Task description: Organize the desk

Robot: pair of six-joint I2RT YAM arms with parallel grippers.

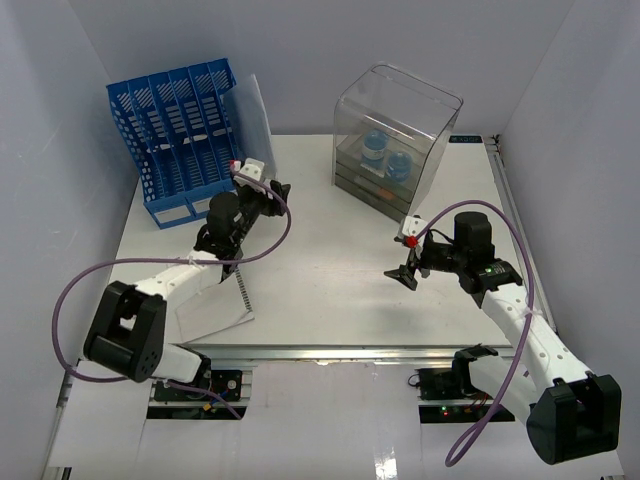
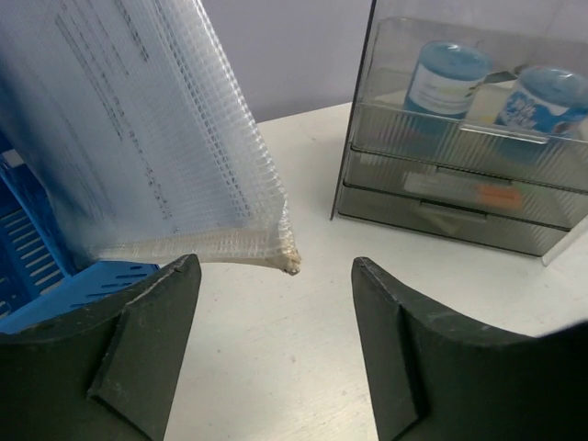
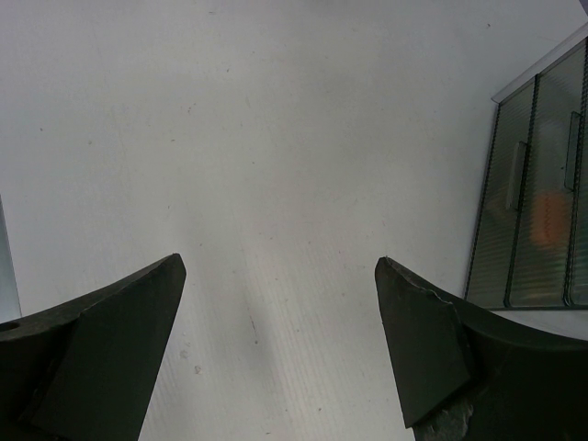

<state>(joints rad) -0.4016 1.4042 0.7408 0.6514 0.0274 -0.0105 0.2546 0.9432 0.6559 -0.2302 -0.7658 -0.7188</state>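
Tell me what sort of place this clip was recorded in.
Probably a lab robot cell staged as an office desk: a white desk enclosed by plain pale panels, with a blue slotted file rack and a clear plastic drawer box at the back.

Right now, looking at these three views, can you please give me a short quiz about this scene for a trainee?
1. True or false: the left gripper is shut on the mesh folder.
2. Which arm reaches over the spiral notebook on the desk?
3. Where are the two blue containers? A) in the file rack B) inside the clear drawer box, above its drawers C) on the notebook
Key: 1 false; 2 the left arm; 3 B.
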